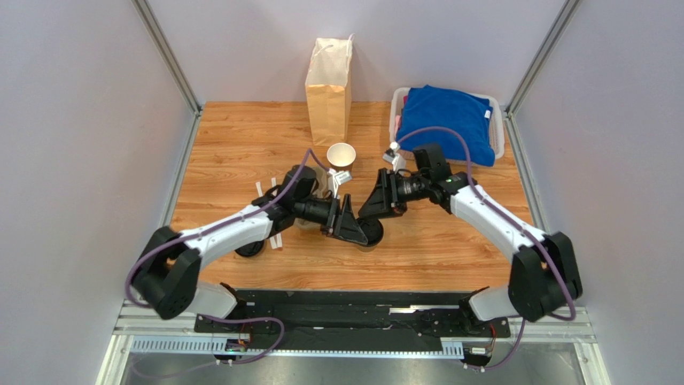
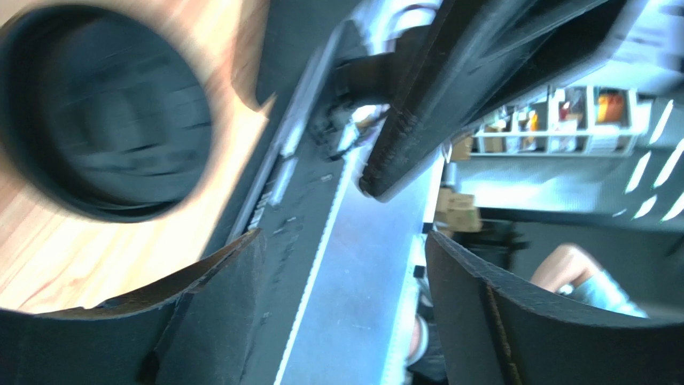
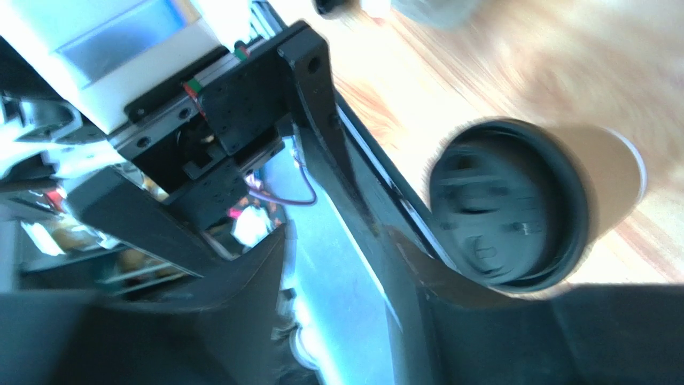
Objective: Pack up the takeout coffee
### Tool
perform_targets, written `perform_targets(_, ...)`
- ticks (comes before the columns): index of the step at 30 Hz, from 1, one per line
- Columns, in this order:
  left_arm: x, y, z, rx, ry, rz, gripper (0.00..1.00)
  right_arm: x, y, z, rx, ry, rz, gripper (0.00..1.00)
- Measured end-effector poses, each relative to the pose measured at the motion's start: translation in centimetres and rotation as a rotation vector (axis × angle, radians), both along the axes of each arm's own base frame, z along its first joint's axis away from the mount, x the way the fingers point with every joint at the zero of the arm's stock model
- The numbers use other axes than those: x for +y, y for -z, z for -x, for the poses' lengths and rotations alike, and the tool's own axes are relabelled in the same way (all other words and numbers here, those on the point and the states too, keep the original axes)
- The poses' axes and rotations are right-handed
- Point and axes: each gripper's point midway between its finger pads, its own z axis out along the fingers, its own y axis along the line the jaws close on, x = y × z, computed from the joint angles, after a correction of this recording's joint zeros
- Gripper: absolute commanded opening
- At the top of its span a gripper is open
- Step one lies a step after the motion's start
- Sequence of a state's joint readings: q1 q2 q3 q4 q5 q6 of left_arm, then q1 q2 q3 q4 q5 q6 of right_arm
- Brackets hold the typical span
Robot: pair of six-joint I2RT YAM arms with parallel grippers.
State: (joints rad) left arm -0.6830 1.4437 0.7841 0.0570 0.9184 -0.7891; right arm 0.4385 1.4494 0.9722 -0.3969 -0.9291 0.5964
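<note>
The takeout coffee [image 1: 372,234], a brown cup with a black lid, stands on the table near the front centre, partly hidden by both grippers. My left gripper [image 1: 347,218] is open and empty, just to the cup's left. My right gripper [image 1: 376,205] is open and empty, just behind the cup. The two grippers face each other closely. The lid shows in the left wrist view [image 2: 104,112], outside the open left gripper [image 2: 345,305]. The lidded cup shows in the right wrist view [image 3: 510,204], beside the right finger of the open right gripper [image 3: 345,313], not between the jaws.
An upright brown paper bag [image 1: 328,80] stands at the back centre. A lidless brown cup [image 1: 341,156] stands in front of it. A separate black lid [image 1: 250,249] and white stir sticks [image 1: 275,241] lie at the left. A white bin [image 1: 395,103] with a blue cloth [image 1: 445,120] sits at the back right.
</note>
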Motion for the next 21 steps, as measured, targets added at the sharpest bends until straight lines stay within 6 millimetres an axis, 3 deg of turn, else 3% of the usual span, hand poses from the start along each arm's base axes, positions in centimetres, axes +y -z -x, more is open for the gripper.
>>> perform_targets(2, 0.5, -3.7, 0.1, -0.097, 0.009, 0.06, 0.83, -0.2, -3.5, 0.0, -0.135, -0.009, -0.022, 0.68)
perform_targets(4, 1.4, -7.2, -0.1, -0.193, -0.002, 0.116, 0.86, -0.7, -5.7, 0.0, -0.262, 0.003, -0.003, 0.71)
perform_targets(5, 2.1, -8.4, -0.6, -0.231, -0.024, 0.133, 0.87, -1.0, -6.3, 0.0, -0.321, 0.012, 0.02, 0.79)
perform_targets(7, 4.3, -10.1, -2.5, -0.302, -0.114, 0.136, 0.88, -1.9, -6.4, 0.0, -0.419, 0.043, 0.099, 0.86)
perform_targets(11, 8.5, -9.9, -5.9, -0.36, -0.302, 0.038, 0.88, -3.8, -3.3, 0.2, -0.467, 0.065, 0.27, 0.9)
perform_targets(17, 11.8, -8.3, -6.1, -0.37, -0.405, -0.058, 0.88, -5.1, 2.7, 2.3, -0.453, -0.007, 0.496, 0.91)
perform_targets(21, 12.8, -6.5, -6.4, -0.324, -0.447, -0.101, 0.88, -4.5, 4.5, 3.5, -0.481, -0.082, 0.564, 0.91)
